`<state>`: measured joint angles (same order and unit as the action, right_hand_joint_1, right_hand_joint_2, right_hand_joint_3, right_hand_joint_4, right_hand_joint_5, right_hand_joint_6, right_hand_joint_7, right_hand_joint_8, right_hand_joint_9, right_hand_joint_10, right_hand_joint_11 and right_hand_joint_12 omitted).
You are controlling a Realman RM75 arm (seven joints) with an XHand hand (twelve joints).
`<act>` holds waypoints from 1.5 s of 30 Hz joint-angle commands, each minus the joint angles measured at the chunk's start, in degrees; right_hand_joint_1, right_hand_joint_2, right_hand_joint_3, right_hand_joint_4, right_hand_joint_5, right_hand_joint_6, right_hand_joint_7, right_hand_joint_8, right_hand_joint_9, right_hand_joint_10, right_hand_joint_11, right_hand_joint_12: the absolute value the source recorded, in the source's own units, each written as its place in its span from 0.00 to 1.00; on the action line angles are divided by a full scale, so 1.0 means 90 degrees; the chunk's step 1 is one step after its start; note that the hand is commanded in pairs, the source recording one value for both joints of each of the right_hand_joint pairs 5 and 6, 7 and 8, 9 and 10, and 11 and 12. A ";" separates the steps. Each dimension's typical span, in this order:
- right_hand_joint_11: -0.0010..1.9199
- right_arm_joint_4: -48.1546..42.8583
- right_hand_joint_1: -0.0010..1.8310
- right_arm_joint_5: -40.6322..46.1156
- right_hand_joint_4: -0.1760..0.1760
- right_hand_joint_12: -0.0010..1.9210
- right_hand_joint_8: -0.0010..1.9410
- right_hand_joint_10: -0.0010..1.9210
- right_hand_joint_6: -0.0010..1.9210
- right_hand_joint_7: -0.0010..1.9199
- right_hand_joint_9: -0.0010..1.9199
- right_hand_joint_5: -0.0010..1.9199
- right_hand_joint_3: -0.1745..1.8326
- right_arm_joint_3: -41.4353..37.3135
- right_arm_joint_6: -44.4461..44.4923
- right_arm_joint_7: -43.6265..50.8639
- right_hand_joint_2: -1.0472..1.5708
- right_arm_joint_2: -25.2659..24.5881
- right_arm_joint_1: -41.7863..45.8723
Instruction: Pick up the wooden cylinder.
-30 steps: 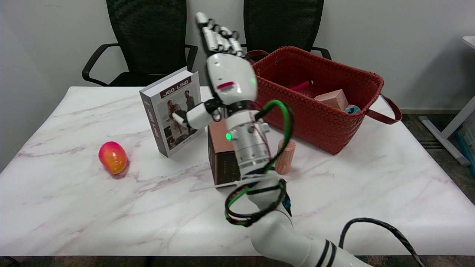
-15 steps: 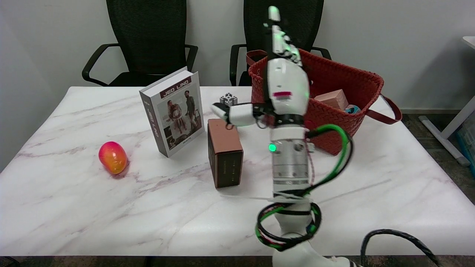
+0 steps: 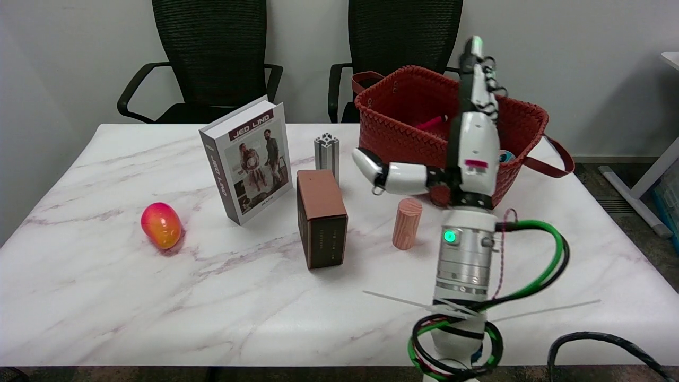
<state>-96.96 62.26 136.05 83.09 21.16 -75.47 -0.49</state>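
The wooden cylinder (image 3: 407, 223) stands upright on the marble table (image 3: 159, 297), just right of a brown box. My right hand (image 3: 467, 148) is raised above and to the right of it, seen edge-on, fingers stretched upward and the thumb sticking out to the left over the cylinder. It holds nothing and does not touch the cylinder. The forearm rises from the table's near edge at the lower right.
A brown box (image 3: 321, 217) stands left of the cylinder, a grey metal block (image 3: 327, 154) behind it, a book (image 3: 246, 159) further left. A red woven basket (image 3: 403, 138) with items sits behind the hand. A red-yellow fruit (image 3: 161, 225) lies at the left.
My right arm has swung to the right, from in front of the brown box to the cylinder's right side. The cylinder and the metal block, each hidden at some point before, now show.
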 commanded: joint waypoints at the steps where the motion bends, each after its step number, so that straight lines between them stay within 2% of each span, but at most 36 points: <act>1: 0.00 0.0432 0.57 0.0909 0.50 0.00 0.03 0.03 0.00 0.03 0.03 0.00 0.39 0.0446 0.1652 -0.2030 0.42 0.0607 0.0362; 11: 0.00 0.0619 0.61 0.1654 0.50 0.00 0.01 0.01 0.00 0.01 0.01 0.00 0.30 0.0586 0.1540 -0.2444 0.41 0.0705 0.0408; 19: 0.00 0.0960 0.61 0.2012 0.50 0.00 0.03 0.06 0.00 0.03 0.06 0.00 0.26 0.0337 0.0961 -0.3137 0.45 0.0688 0.0408; 29: 0.00 0.1060 0.66 0.2203 0.50 0.00 0.05 0.08 0.00 0.05 0.08 0.00 0.31 0.0219 0.0519 -0.3137 0.49 0.0680 0.0400; 45: 0.00 0.1342 0.66 0.2565 0.50 0.00 0.09 0.09 0.00 0.09 0.09 0.00 0.40 0.0118 -0.0137 -0.3429 0.50 0.0635 0.0400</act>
<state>-87.78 81.66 138.56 87.95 -5.73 -69.63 3.05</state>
